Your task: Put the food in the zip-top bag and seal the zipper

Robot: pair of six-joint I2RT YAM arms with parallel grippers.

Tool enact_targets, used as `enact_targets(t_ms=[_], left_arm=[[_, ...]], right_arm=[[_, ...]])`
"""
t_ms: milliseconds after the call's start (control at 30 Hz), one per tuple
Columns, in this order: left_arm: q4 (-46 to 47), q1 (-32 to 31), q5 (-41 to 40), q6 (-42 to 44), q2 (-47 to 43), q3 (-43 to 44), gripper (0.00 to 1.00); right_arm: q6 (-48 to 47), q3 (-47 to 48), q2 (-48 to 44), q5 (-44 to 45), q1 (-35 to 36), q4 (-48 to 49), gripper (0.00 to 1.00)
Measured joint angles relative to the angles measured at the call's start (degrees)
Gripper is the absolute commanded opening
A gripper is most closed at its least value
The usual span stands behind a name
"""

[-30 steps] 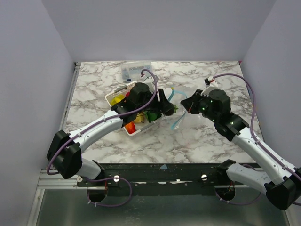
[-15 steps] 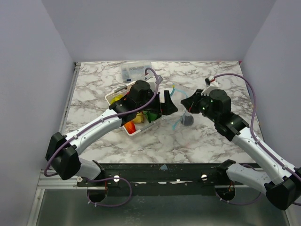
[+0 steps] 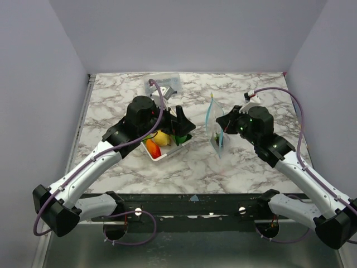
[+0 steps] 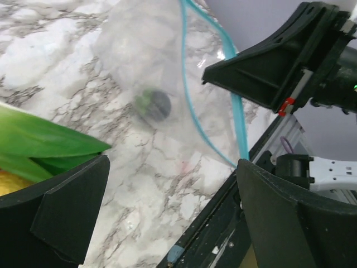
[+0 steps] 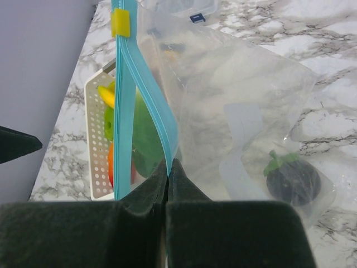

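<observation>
One dark purple piece (image 5: 293, 181) sits in the upright zip-top bag (image 3: 215, 131), its zipper (image 5: 125, 111) pinched by the right gripper (image 5: 168, 167). The left gripper (image 3: 183, 125), spread empty, has pulled back over the tray (image 3: 159, 156).

Table (image 3: 223, 173): white marble, grey veining. Zip-top bag (image 5: 234, 106): clear, glossy. Zipper (image 5: 124, 111): turquoise-blue strip. Slider tab (image 5: 120, 23): yellow. Inside bag: dark purple piece (image 5: 293, 183), green cap. Tray (image 5: 96, 145): white, dotted with small holes. In tray: yellow piece (image 3: 162, 138), red-orange piece (image 3: 152, 148), green piece (image 3: 179, 137). Left arm (image 3: 83, 170), right arm (image 3: 304, 178): white shells, black joints. Walls (image 3: 184, 33): pale lavender-grey.
</observation>
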Motion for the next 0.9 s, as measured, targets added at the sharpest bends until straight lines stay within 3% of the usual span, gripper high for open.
enact_targets(t_ms=[200,367,567,900], left_arm=[[-2.7,5.4,-3.3,1.2,-3.8,-5.8,0.95],[-9.3,9.4,-11.0,0.1,0.7,-7.5,0.95],[-18.3,10.3,-20.3,-6.4,10.7,-6.9,0.88],[-25.8,10.2,-26.6,-18.5,14.4,-4.2,0.8]], right_arm=[[-0.5,-0.1,-0.4,1.0,0.0,0.0,0.01],[-0.7,-0.1,-0.4,1.7,0.0,0.0,0.01],[-0.9,-0.7,-0.4,1.8,0.0,0.0,0.01],[-1.3,-1.0,-0.5,2.6,0.0,0.0,0.01]])
